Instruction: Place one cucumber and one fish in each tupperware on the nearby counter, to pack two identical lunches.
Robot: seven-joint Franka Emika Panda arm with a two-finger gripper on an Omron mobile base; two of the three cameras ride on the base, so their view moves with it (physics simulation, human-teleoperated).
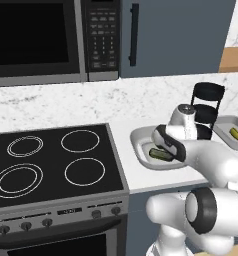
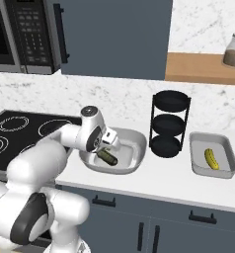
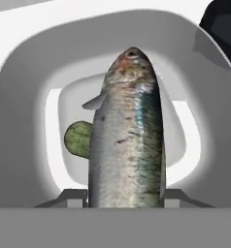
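The fish [image 3: 129, 140] hung head-down between my fingertips [image 3: 71, 197], my claw [image 3: 124, 201] clamped narrow on its tail end, right above the white tub [image 3: 20, 121]. Below it, on the tub's floor, lay the dark green cucumber [image 3: 78, 139], partly hidden behind the fish's body. From the right base view my claw [image 2: 109, 140] sat over that tub [image 2: 134, 148] on the white counter [image 2: 154, 183], the cucumber [image 2: 107, 156] lying inside. Past the black three-tier rack [image 2: 170, 123] stood the grey tray [image 2: 228, 163], holding the yellow-green cucumber [image 2: 210, 158]. The stovetop [image 1: 51, 162] lay beside the tub.
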